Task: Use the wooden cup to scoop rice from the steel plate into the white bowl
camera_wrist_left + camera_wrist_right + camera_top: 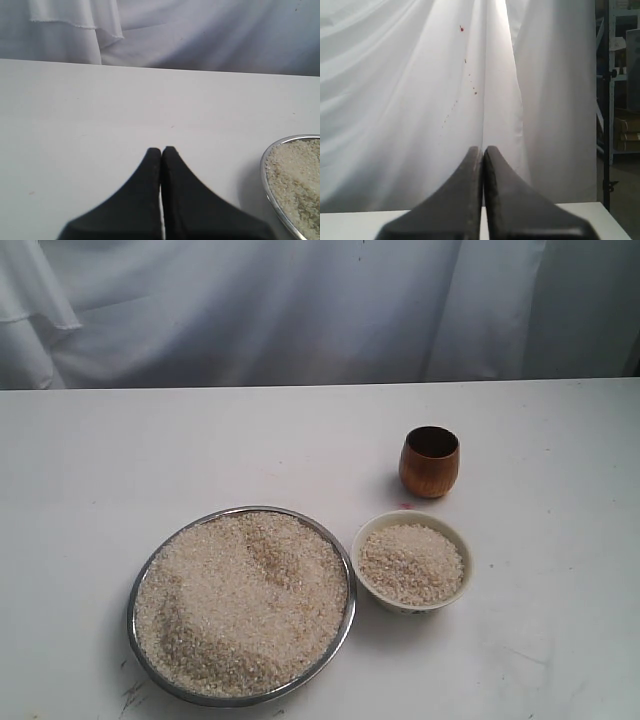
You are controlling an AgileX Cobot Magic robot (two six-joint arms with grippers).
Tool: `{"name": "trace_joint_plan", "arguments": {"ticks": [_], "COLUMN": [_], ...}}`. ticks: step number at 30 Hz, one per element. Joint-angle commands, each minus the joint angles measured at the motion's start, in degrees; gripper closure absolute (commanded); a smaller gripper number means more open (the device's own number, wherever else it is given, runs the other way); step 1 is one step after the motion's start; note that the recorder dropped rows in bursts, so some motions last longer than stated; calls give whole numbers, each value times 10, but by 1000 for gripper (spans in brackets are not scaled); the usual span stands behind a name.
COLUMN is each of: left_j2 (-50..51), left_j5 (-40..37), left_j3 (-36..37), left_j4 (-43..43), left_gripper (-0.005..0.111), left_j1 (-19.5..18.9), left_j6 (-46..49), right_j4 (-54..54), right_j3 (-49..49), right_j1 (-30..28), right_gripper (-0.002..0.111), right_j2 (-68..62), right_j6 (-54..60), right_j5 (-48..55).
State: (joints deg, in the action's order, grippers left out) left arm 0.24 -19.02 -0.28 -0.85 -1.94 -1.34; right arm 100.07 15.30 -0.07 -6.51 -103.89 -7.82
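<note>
So here's where it stands: the wooden cup point(429, 468) is sitting upright on the worktop point(150, 460), just behind the white bowl point(362, 540) and apart from it, with nothing holding it. The inside looks dark and I can't see any grains in it. The bowl sits just to the right of the steel plate point(133, 612), nearly touching its rim, and it's filled with rice close to the top. The plate has a big heap of rice point(240, 600) with a hollow in the upper middle, like a scoop was taken out.

Neither arm shows in the exterior view. The left hand point(161, 149) is closed up, fingers pressed together, gripping nothing, and hangs over bare worktop with the plate's edge off to one side. The right hand point(483, 148) is the same, pinched closed and empty, aimed at the white curtain point(395, 100).

My read: the scooping looks mostly or fully done. If more is wanted, a hand has to go and grab the cup first
</note>
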Motion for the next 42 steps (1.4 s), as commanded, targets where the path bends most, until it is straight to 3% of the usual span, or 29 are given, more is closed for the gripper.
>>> {"name": "trace_joint_plan", "arguments": {"ticks": [1,7,10,12,13,15,19,23,42], "left_j2": [-2,-2,-2,-2,-2,-2,-2,-2,-2], "left_j5": [8,8,8,8,8,8,8,8,8], "left_j3": [3,3,3,3,3,3,3,3,3], "left_j4": [1,1,1,1,1,1,1,1,1], "left_gripper": [107,107,107,107,107,107,107,107,107], "left_j1": [2,2,2,2,2,2,2,2,2], "left_j6": [0,0,0,0,0,0,0,0,0], "right_j4": [-3,-111,-311,-457,-606,-731,-907,-917,-971], "right_j3": [-21,-24,-24,-25,-31,-52,-110,-153,-153], "right_j1": [-2,-1,4,11,17,20,21,21,21], "right_gripper": [108,108,108,108,108,108,108,108,108], "right_j2": [4,4,4,4,4,4,4,4,4], "right_j6": [-10,58,234,400,558,694,835,857,992], "right_j5": [-5,-14,-26,-27,-27,-9,27,28,187]}}
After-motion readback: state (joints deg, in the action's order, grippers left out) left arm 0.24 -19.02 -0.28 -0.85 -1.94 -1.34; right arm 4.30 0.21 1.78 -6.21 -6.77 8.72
